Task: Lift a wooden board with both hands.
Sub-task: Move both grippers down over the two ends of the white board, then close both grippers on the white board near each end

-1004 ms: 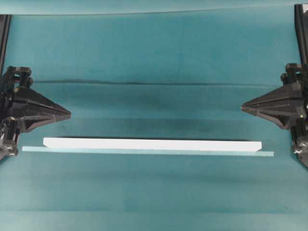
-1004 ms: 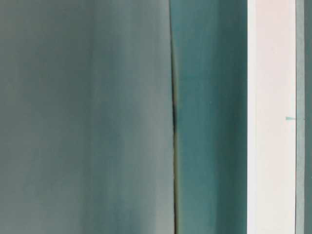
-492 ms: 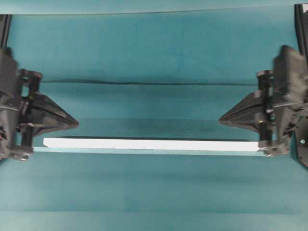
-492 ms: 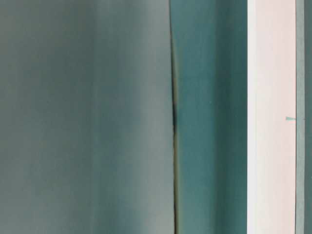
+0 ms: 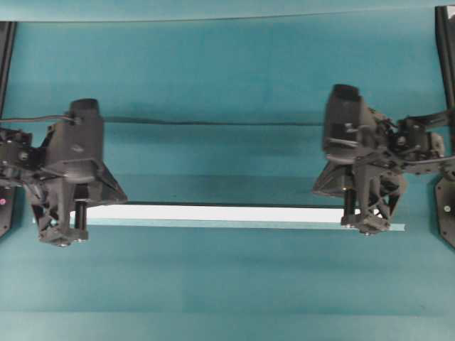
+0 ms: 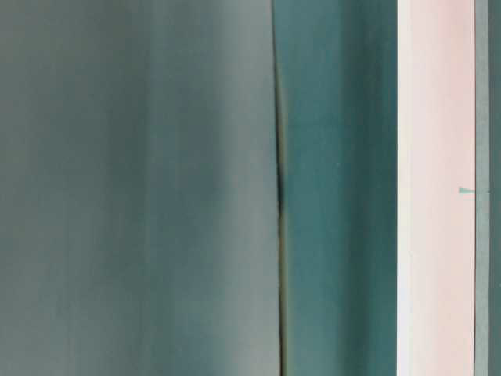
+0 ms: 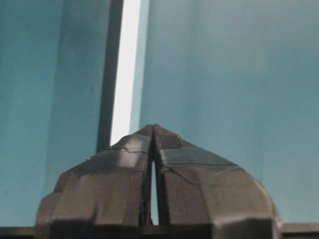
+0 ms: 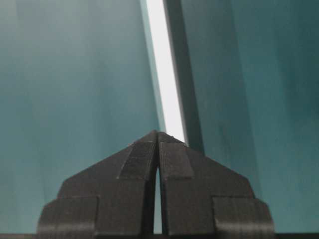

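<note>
The wooden board [image 5: 213, 213] is a long white plank lying flat across the teal table. Both hands hang over its two ends. My left gripper [image 5: 122, 199] is above the left end, shut, with its tips touching and nothing between them. My right gripper [image 5: 318, 190] is above the right end, also shut and empty. In the left wrist view the board [image 7: 127, 59] runs away from behind the closed left gripper [image 7: 152, 127]. In the right wrist view the board [image 8: 167, 74] does the same past the right gripper [image 8: 158, 133]. The board [image 6: 434, 188] shows in the table-level view.
A thin pale teal strip [image 5: 213, 224] lies along the board's near edge and sticks out past its right end. A crease [image 5: 227, 123] crosses the teal cloth behind the board. Black frame posts [image 5: 445, 42] stand at the far corners.
Both arms have swung inward from the table's sides and tipped down over the board's ends. The board and strip have not moved. Both grippers stay shut.
</note>
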Robot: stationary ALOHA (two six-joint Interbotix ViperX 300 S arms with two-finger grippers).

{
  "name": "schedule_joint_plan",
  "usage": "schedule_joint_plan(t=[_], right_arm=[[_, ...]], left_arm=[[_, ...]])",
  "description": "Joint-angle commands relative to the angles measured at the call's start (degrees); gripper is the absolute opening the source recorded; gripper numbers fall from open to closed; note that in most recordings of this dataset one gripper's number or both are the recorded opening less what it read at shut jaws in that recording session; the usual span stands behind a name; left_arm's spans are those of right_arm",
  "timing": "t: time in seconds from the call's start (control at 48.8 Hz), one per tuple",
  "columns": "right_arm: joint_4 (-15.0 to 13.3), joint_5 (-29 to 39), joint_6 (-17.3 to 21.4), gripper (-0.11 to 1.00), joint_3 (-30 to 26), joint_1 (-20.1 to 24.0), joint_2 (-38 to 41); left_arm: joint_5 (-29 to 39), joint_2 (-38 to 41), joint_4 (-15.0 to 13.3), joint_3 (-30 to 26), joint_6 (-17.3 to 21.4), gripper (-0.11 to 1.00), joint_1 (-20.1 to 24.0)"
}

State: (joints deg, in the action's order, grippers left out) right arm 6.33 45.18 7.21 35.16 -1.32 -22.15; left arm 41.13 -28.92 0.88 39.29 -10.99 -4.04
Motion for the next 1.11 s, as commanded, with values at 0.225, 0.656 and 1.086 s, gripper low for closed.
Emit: schedule_joint_plan(t=[0.225, 0.656, 1.086], right_arm=[[-0.4, 13.4, -3.4, 0.21, -7.2, -0.1, 7.1], [-1.1, 13.3, -4.2, 0.94, -7.8, 1.7, 11.3], [-2.5, 7.5, -4.6, 0.95, -5.2, 1.8, 16.7]], left_arm=[[6.0, 3.4, 0.1, -4.0, 0.3, 0.7, -0.3], [7.4, 10.6, 0.4, -5.0, 3.6, 0.96, -0.3], [5.2, 18.5, 0.7, -2.3, 5.6, 0.96, 0.1]])
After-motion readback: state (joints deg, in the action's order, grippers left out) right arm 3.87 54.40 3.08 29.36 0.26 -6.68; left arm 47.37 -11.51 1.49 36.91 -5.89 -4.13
